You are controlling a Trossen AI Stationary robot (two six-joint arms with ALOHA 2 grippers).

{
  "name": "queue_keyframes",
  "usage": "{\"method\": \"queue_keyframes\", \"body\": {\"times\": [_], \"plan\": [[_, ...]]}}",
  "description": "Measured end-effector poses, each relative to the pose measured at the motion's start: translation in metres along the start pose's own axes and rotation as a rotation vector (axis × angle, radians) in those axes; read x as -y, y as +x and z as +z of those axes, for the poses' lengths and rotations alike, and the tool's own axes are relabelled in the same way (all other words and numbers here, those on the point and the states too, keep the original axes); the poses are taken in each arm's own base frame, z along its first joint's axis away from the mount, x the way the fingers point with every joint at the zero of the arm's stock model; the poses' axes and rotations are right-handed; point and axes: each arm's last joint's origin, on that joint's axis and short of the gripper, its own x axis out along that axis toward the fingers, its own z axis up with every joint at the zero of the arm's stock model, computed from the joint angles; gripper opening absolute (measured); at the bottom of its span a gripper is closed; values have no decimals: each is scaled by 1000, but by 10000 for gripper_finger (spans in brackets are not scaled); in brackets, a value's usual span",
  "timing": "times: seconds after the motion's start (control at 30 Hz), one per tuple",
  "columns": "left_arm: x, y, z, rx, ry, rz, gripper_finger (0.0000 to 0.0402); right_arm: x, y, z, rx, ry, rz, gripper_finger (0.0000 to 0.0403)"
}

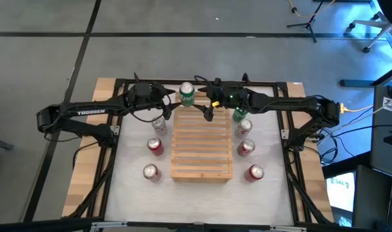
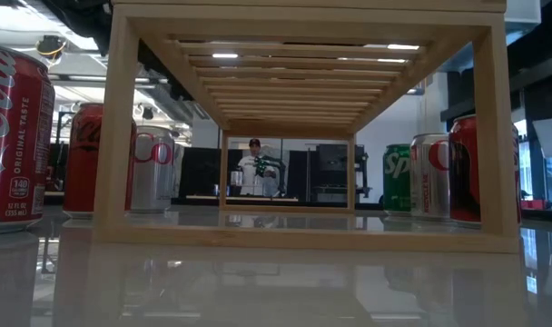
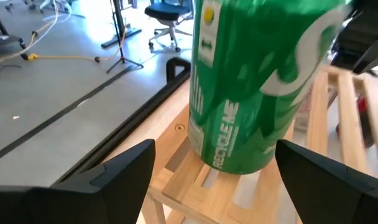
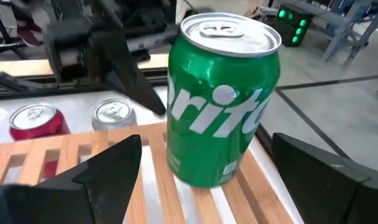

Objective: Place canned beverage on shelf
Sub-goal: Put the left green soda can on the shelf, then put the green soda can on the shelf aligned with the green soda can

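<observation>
Both pairs of fingers stand spread with nothing pinched, the left gripper [image 3: 214, 186] and right gripper [image 4: 204, 186] flanking a green Sprite can [image 1: 187, 94] from either side. The can stands upright on the far left corner of the slatted wooden shelf [image 1: 202, 151], touching no finger. It looks rigid, smooth and slippery, thin-walled and easily dented; its weight cannot be told. A grip across the mid-body suits it best. Other cans wait on the white tabletop [image 1: 202, 193].
</observation>
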Motion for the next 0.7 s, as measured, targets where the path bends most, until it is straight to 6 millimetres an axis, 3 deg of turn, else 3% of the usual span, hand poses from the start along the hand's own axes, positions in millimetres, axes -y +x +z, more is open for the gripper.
{"method": "queue_keyframes", "body": {"times": [0.43,0.7], "plan": [[4,-43,13,45,12,-52,322,8,-61,19,-70,-59,-36,353],[18,-55,17,86,30,-126,322,40,-96,11,-221,-10,-84,353]]}}
